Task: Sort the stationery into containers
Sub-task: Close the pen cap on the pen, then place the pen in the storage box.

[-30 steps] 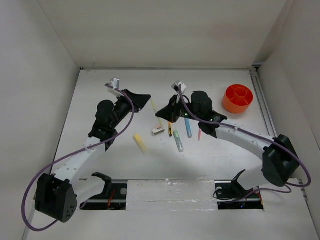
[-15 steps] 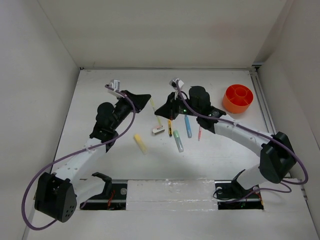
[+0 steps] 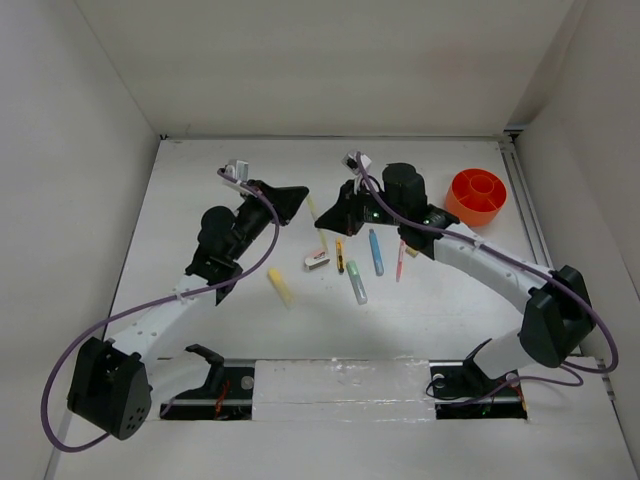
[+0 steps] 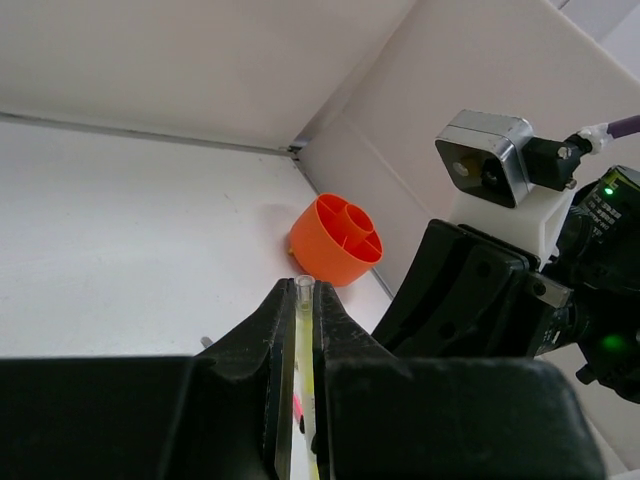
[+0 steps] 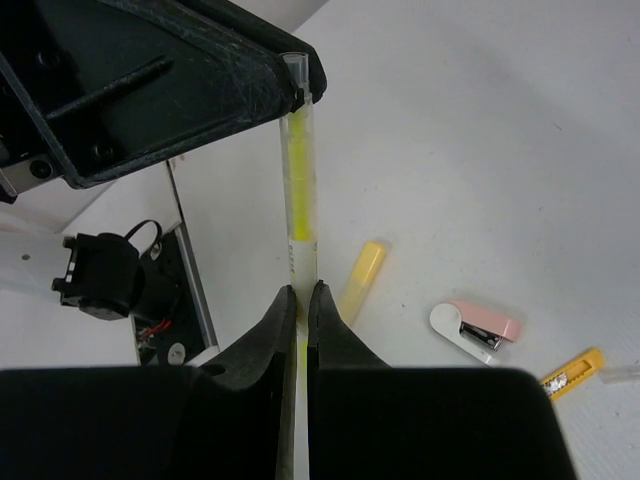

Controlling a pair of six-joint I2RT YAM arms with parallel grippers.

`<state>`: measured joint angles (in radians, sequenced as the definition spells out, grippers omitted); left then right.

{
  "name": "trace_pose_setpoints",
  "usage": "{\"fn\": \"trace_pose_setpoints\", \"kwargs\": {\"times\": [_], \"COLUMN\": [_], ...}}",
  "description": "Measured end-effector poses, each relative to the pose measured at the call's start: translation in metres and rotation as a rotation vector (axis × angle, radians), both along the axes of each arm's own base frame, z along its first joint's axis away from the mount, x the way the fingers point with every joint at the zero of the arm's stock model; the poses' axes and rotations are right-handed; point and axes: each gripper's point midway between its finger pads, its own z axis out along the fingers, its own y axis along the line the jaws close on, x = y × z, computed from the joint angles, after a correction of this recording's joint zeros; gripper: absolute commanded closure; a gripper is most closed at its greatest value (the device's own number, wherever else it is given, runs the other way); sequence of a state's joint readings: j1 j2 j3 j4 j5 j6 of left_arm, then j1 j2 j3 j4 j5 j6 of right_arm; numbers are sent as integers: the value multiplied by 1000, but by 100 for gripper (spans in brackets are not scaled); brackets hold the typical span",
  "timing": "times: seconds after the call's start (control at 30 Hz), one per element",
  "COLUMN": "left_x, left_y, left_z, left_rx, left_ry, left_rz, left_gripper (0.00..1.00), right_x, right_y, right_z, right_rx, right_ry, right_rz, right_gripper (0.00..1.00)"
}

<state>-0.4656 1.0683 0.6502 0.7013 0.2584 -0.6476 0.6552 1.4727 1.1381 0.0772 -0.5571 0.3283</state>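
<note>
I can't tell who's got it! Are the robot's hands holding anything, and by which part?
Both hold one thin clear plastic pen with a yellow core: the left hand pinches one end, the right hand the middle.

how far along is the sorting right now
Done: nothing, the round orange-red plastic cup looks empty. In hand: a thin clear-yellow pen, gripped at once by the left gripper and right gripper. Left: blue pen, pale green pen, short yellow stick, yellow-black stick and thin red stick lie outside the cup.
</note>
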Motion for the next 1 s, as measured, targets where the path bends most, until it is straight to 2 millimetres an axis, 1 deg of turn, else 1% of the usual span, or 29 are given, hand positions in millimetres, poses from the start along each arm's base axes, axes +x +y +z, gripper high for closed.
{"fn": "trace_pose_setpoints", "kwargs": {"times": [0.13,0.23,0.27,0.33,0.37,0.4,0.47,0.53,0.63,0.7,0.73,0.8,0.83,0.87,0.93,0.97,1.0], "left_x": [1,1,2,3,1,-1,-6,-10,-13,-14,-15,-15,-15,-15,-15,-15,-15], "left_y": [0,1,2,2,1,0,-2,2,13,23,29,43,51,57,68,71,74], "left_z": [9,12,13,15,14,14,17,25,49,70,80,94,100,103,98,89,81], "left_rx": [-19,-22,-20,-5,4,11,11,8,-12,-32,-40,-48,-50,-47,-19,5,30], "left_ry": [-35,-36,-25,6,27,48,79,87,73,62,63,85,97,107,133,154,172], "left_rz": [1,10,17,22,18,16,9,23,68,115,144,214,253,286,339,357,368], "left_gripper": [100,100,89,58,14,0,0,0,0,0,0,0,0,0,0,0,0], "right_x": [4,5,6,10,12,13,17,19,28,44,55,78,89,102,121,128,132], "right_y": [-1,-1,-1,0,1,2,1,-1,-9,-29,-44,-89,-115,-144,-192,-211,-226], "right_z": [9,10,10,8,7,6,0,-8,-18,-26,-31,-47,-54,-56,-49,-43,-35], "right_rx": [9,2,6,27,40,50,59,52,37,23,10,-43,-85,-124,-197,-227,-252], "right_ry": [-24,-71,-93,-142,-167,-185,-214,-234,-271,-304,-321,-355,-374,-399,-472,-516,-558], "right_rz": [5,19,21,24,24,23,20,15,-4,-51,-90,-204,-271,-346,-470,-512,-540], "right_gripper": [100,100,100,100,100,100,100,100,100,100,100,100,100,100,100,100,100]}}
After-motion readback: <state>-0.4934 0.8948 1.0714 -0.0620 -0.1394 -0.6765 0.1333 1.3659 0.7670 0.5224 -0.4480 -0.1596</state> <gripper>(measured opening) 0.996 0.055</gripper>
